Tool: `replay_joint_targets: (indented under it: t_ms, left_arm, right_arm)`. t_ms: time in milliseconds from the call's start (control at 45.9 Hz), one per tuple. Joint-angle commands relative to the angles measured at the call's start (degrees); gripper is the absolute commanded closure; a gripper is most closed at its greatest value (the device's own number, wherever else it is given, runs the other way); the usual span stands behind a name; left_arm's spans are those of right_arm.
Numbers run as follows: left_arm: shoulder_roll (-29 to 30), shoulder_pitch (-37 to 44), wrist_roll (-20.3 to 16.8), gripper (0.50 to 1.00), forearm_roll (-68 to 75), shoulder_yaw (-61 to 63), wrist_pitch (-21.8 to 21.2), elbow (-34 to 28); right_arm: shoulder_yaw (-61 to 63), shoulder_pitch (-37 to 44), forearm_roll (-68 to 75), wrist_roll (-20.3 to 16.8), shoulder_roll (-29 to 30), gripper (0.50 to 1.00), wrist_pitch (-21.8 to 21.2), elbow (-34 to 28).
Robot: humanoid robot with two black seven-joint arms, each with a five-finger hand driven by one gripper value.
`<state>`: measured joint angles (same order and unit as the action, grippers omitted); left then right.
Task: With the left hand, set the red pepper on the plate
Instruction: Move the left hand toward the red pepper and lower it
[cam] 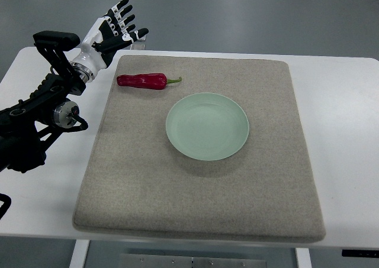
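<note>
A long red pepper point(142, 81) with a green stem lies on the grey mat point(201, 209), stem pointing right, just up and left of the plate. The pale green plate point(207, 126) sits near the mat's middle with nothing on it. My left hand point(118, 26) hovers over the table's far left corner, up and left of the pepper and apart from it. Its black and white fingers are spread and hold nothing. The left arm comes in from the left edge. No right arm shows.
The grey mat covers most of the white table point(343, 132). The table's far edge runs beneath my left hand, with grey floor beyond. Bare white table shows on the mat's left and right sides.
</note>
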<state>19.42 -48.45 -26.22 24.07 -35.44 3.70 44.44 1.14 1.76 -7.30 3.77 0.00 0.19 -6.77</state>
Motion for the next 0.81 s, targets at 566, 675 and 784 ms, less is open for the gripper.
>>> replay_joint_targets:
  t_ms: [566, 675, 784]
  left_arm:
    - [1.2, -3.1, 7.8, 0.506, 41.4, 1.3, -1.1, 0.0]
    - [1.1, -3.1, 7.8, 0.506, 47.0, 1.3, -2.5, 0.0]
    - [1.1, -3.4, 7.9, 0.506, 50.9, 1.3, -2.5, -0.1]
  right_arm:
    - [0.0, 0.0, 0.0, 0.0, 0.0, 0.572, 0.0, 0.0]
    - [0.0, 0.0, 0.0, 0.0, 0.0, 0.572, 0.0, 0.0]
    - [0.0, 0.0, 0.0, 0.0, 0.0, 0.572, 0.0, 0.0]
